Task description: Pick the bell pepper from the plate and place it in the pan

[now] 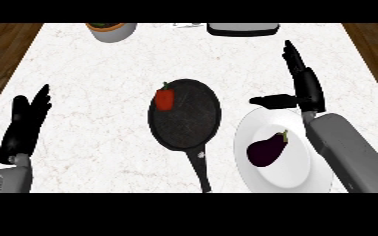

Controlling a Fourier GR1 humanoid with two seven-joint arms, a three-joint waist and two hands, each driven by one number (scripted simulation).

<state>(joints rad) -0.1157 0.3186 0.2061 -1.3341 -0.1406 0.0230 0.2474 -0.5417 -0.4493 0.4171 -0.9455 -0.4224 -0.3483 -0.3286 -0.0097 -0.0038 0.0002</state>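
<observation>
A red bell pepper (165, 98) lies inside the black pan (193, 117), at its upper left rim. The pan's handle (201, 172) points toward me. To the right sits a white plate (288, 172) holding a dark purple eggplant (266, 150). My right hand (304, 82) hovers above the plate's far edge, fingers straight and pointing away, thumb stretched left toward the pan; it holds nothing. My left hand (24, 122) rests open at the left edge, fingers up, well apart from the pan.
A grey pot with greenery (111, 30) stands at the back left. A grey appliance (243, 28) sits at the back centre. Wooden floor shows past both side edges of the white marble counter (96, 80).
</observation>
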